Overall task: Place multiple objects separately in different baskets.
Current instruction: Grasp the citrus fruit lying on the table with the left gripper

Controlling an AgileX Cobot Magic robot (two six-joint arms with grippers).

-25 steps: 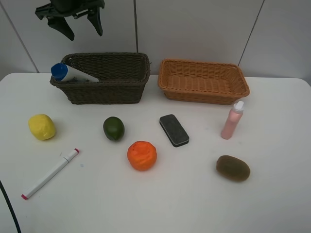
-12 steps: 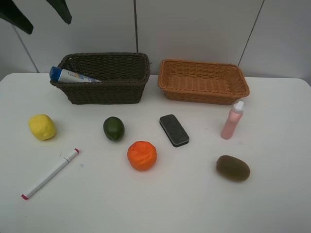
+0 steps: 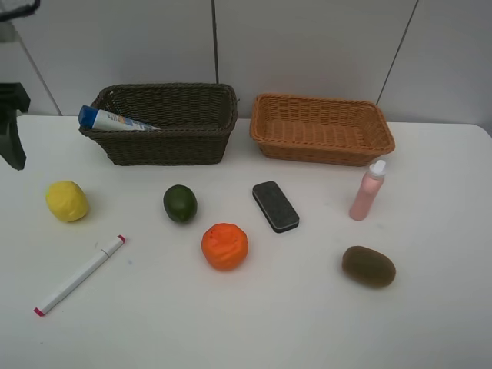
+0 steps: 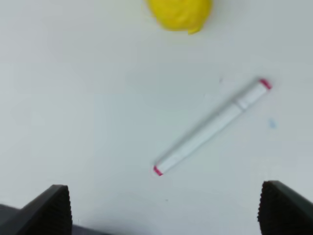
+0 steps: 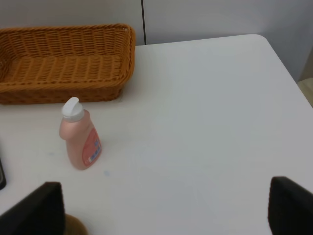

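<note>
Black left tool [image 4: 164, 210] hangs spread wide, aimed down at the marker [image 4: 210, 125]; right tool [image 5: 164, 208] also gapes, empty.

Both grippers spread wide, arms held back at the edges.
The left gripper [image 4: 166, 210] faces downward, its two dark ribbed fingers [image 4: 49, 210] standing at opposite corners of its wrist view. From the high camera, only a dark part of the left arm [image 3: 11, 131] shows at the far-left edge. The right gripper [image 5: 164, 208] has its jaws just as far apart, tilted forward and down, and shows only in its own wrist view.
</note>
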